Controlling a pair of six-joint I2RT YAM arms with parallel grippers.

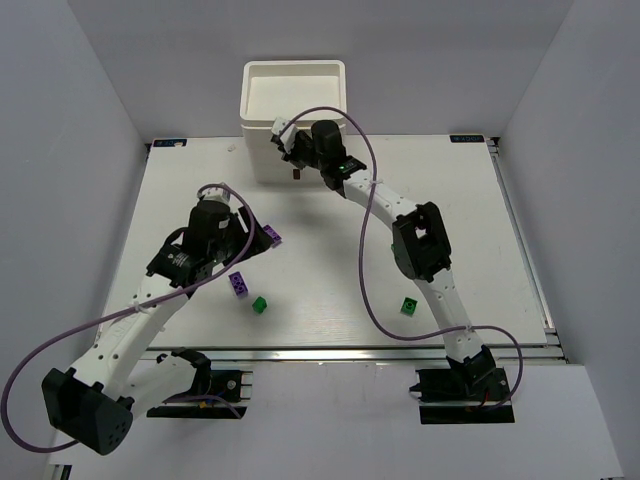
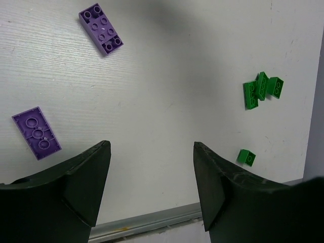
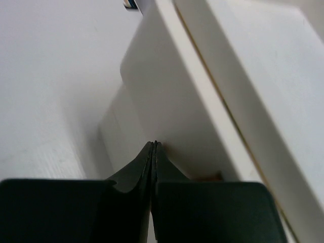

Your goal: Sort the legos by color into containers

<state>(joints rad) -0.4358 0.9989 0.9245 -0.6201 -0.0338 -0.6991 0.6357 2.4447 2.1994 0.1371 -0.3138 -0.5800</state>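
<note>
The white stacked drawer unit stands at the table's far edge with an open tray on top. My right gripper is shut, its tips pressed against the unit's front, beside a brown handle. My left gripper hovers open over the table with nothing between its fingers. Two purple legos lie ahead of it on the left. On the right are a cluster of green legos and a single green one.
From above, purple legos and a green one lie near the left arm. Another green lego sits by the right arm's lower link. A metal rail runs along the table's edge under the left fingers.
</note>
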